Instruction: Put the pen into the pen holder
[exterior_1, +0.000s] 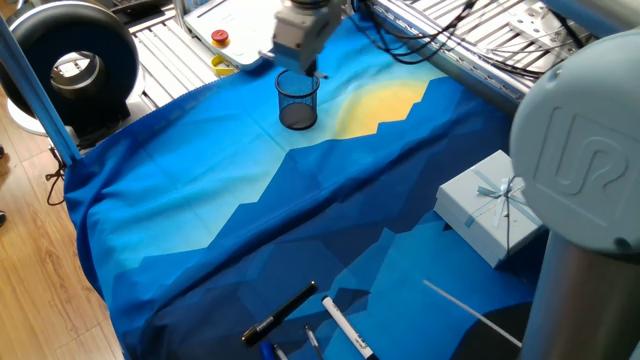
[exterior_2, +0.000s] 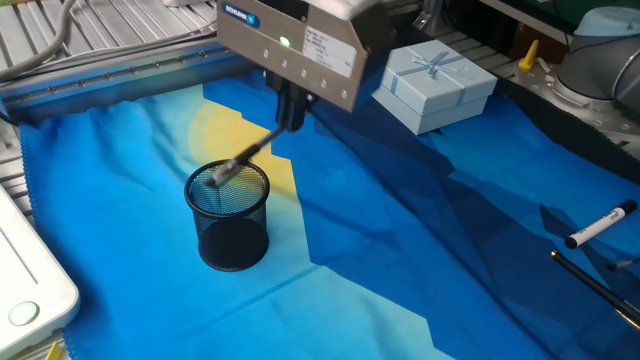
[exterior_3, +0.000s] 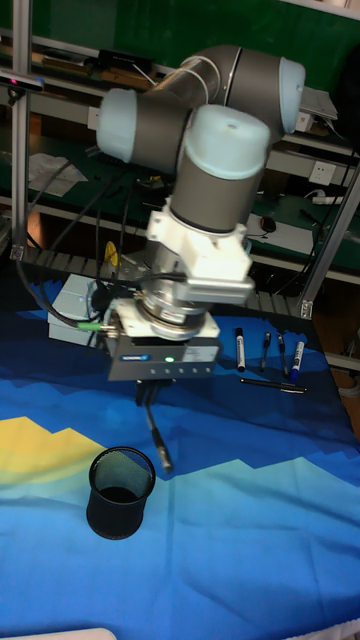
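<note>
**A:** Start at the left of the frame. What do you see?

**B:** In the other fixed view, the pen holder stands upright at left of centre on the blue and yellow cloth that covers the table. Just above it and to the right hangs my gripper.

**A:** And the pen?

**B:** The pen is pinched by its upper end between my jaws, which are closed on it. It slants down to the left, and its lower tip sits over the holder's rim at the mouth of the cup. In the tall fixed view the tip looks to hang beside the cup, so I cannot tell whether it is inside.

**A:** Anything further right?

**B:** A pale blue gift box with a ribbon lies upper centre, behind my gripper. At the far right edge lies a white marker with a black cap, well apart from the cup.
</note>
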